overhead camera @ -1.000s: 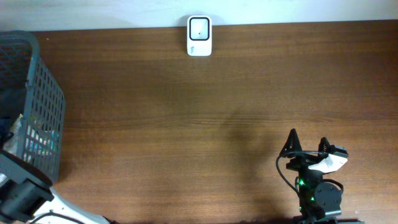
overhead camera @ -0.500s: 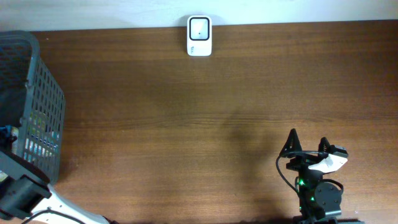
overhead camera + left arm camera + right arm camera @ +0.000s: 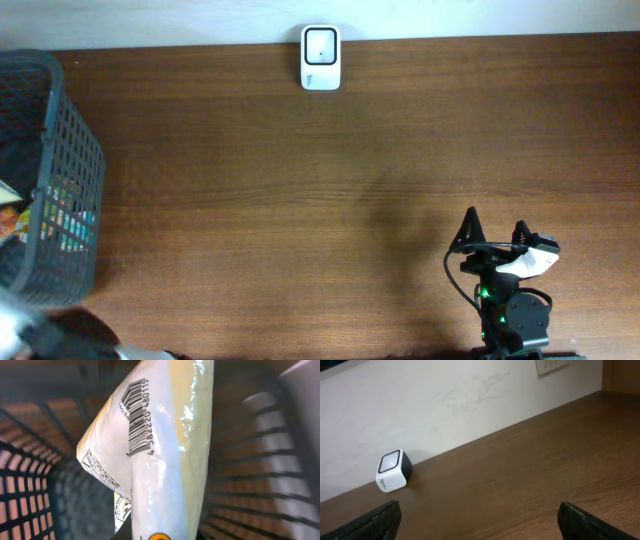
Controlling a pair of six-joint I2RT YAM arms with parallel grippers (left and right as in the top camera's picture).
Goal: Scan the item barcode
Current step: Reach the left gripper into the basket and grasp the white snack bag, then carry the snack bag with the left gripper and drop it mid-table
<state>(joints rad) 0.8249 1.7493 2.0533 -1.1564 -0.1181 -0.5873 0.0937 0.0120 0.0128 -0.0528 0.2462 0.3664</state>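
A white and pale-yellow plastic packet (image 3: 165,460) fills the left wrist view, rising from the bottom centre where my left gripper grips it. Its black barcode (image 3: 137,415) faces the camera near the top. The packet hides the fingers. It hangs inside the dark mesh basket (image 3: 25,485). The white cube scanner (image 3: 320,58) stands at the table's far edge, also seen from the right wrist (image 3: 393,470). My right gripper (image 3: 495,226) rests open near the front right, nothing between its fingers (image 3: 480,520).
The grey mesh basket (image 3: 70,160) stands at the table's left edge with colourful packaging (image 3: 8,222) inside. My left arm (image 3: 30,335) is a blur at the bottom left corner. Brown wooden tabletop (image 3: 300,200) stretches between basket, scanner and right arm.
The left arm at the bottom left has shifted and now blurs. The packaging seen in the basket has changed place. The right arm has not moved.
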